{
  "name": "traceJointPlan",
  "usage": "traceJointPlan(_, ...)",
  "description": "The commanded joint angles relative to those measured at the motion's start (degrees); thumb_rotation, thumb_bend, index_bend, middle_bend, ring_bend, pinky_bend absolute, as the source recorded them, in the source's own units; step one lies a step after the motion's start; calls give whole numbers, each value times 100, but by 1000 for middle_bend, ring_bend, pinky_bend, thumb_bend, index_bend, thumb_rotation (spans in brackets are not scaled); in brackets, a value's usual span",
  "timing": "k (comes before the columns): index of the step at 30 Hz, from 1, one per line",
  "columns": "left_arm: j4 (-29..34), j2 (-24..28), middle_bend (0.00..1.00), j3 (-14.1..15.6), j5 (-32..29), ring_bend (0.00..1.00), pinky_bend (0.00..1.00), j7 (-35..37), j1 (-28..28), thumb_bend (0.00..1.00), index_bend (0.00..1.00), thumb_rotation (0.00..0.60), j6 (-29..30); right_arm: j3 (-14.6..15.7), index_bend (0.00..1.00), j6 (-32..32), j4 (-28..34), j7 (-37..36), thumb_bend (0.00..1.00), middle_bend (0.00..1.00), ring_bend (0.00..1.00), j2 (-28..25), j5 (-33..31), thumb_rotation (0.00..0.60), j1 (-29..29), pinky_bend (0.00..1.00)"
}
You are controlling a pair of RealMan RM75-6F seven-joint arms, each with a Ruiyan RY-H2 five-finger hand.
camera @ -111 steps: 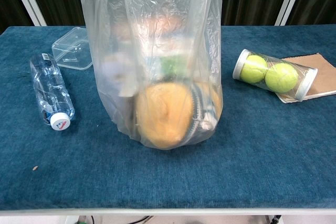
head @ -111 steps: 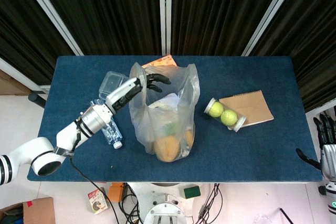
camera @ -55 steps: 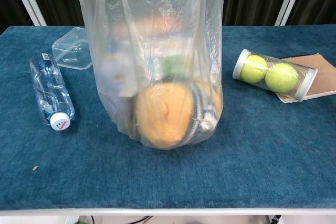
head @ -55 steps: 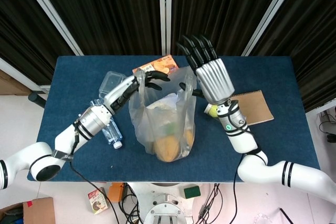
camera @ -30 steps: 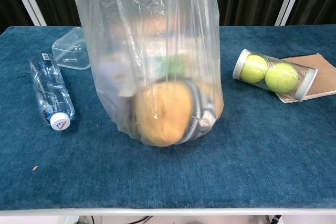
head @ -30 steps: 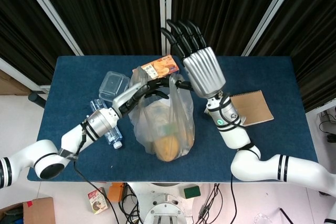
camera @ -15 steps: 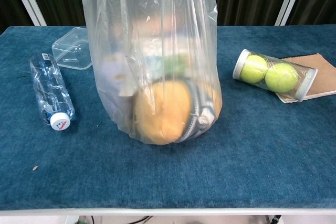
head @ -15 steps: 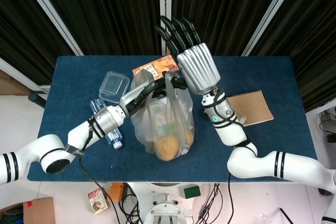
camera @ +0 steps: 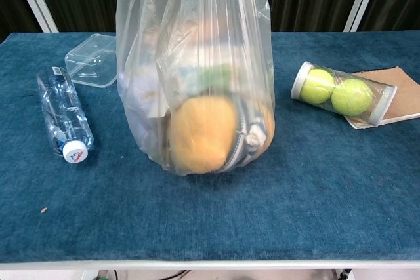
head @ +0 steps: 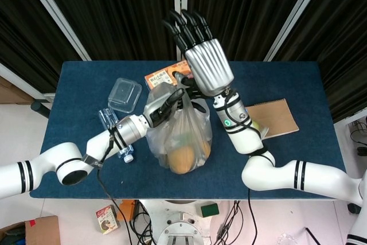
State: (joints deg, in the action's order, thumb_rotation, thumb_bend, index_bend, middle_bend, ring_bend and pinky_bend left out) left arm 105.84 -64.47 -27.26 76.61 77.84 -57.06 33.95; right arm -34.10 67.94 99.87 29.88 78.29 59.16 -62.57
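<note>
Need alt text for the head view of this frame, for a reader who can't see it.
Seen from above, the left hand grips the top of a clear plastic bag of goods standing on a blue table, while the right hand hangs over it, fingers spread. A water bottle and clear container lie left of the bag, a brown notebook right.

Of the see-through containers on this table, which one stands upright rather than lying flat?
The plastic bag: it stands tall, held up at its top by the left hand. The water bottle and tennis ball tube lie on their sides.
</note>
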Motion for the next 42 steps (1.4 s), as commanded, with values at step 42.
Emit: traceJointPlan(42,-56,708,313,254,608,223,380,2189,149,0,285,46,1375,1095,0,223,275,-1936,101,0,0,-1491,802,600,1578,0)
